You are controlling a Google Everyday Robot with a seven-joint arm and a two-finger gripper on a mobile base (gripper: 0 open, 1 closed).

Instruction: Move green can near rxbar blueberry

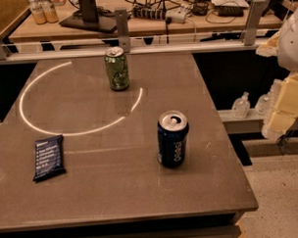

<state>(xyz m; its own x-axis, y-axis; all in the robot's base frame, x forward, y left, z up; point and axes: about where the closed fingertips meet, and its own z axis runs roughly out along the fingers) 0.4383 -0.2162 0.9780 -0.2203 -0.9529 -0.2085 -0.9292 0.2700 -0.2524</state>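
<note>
The green can (pixel 117 68) stands upright at the far middle of the grey table (pixel 117 190), silver top with pull tab up. The rxbar blueberry (pixel 48 157), a flat navy wrapper with white text, lies near the table's front left. The two are far apart. My gripper (pixel 281 117) shows as pale blocky parts at the right edge of the view, beyond the table's right side, well away from the can and holding nothing that I can see.
A dark blue Pepsi can (pixel 172 139) stands upright right of the table's centre, between my gripper and the bar. A metal rail (pixel 136 49) runs along the far edge, with a cluttered desk behind. Clear bottles (pixel 241 106) sit on a low shelf to the right.
</note>
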